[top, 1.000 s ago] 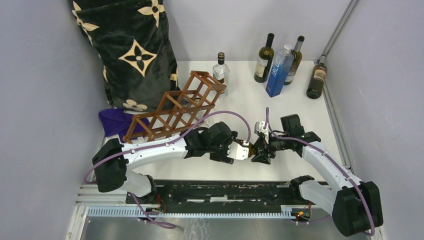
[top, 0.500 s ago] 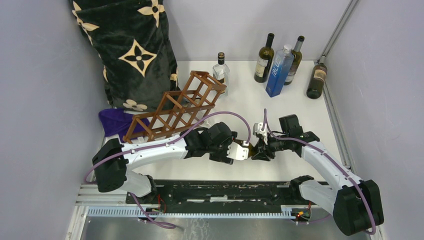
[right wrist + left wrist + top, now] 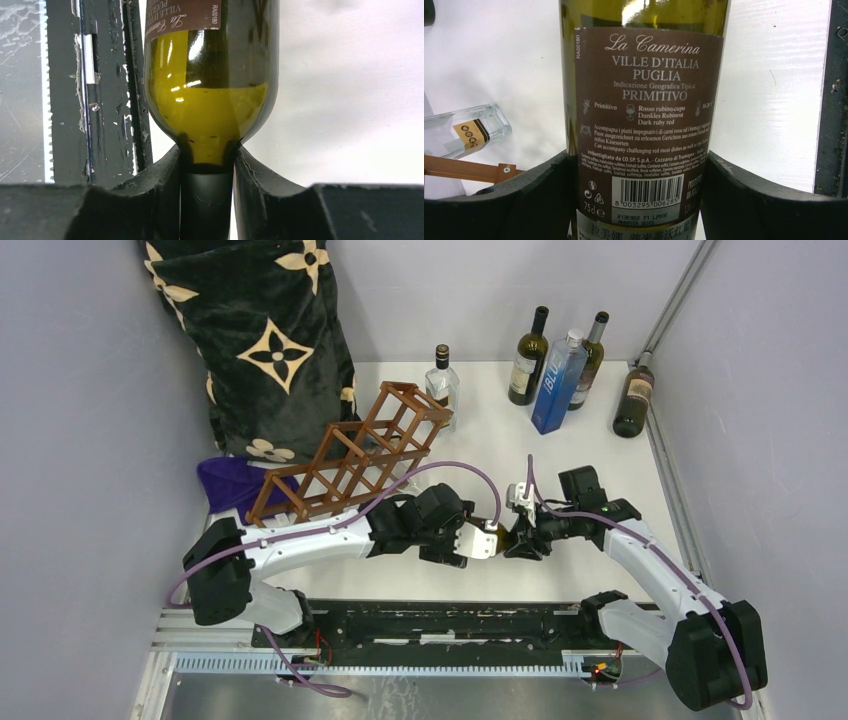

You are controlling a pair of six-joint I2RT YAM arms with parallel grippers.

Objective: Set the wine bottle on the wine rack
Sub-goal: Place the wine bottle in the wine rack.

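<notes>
Your left gripper [image 3: 639, 200] is opening around the bottle [image 3: 644, 100], its two black fingers [image 3: 524, 200] on either side of the body at the lower end of the brown back label, which reads "La Camerina, Primitivo". Your right gripper [image 3: 206, 200] grips the same bottle [image 3: 210, 100] at the dark neck, just below the shoulder, where the green glass shows yellow against the light. From above, the two grippers [image 3: 480, 540] [image 3: 522, 538] face each other close to the near edge of the white table [image 3: 480, 440], and the bottle between them is almost wholly hidden; you cannot tell whether it touches the table. The rack [image 3: 350, 455] stands to the left and farther back, apart from the bottle, running diagonally with its high end toward the rear. One of its bars [image 3: 464, 169] shows in the left wrist view, with a clear bottle [image 3: 464, 130] standing just beyond it. A black pillow [image 3: 265, 340] with tan flowers rises behind the rack, and a purple cloth [image 3: 230, 485] lies at its low end. Several dark bottles [image 3: 527, 365] and a blue bottle [image 3: 558, 380] stand at the back right.
</notes>
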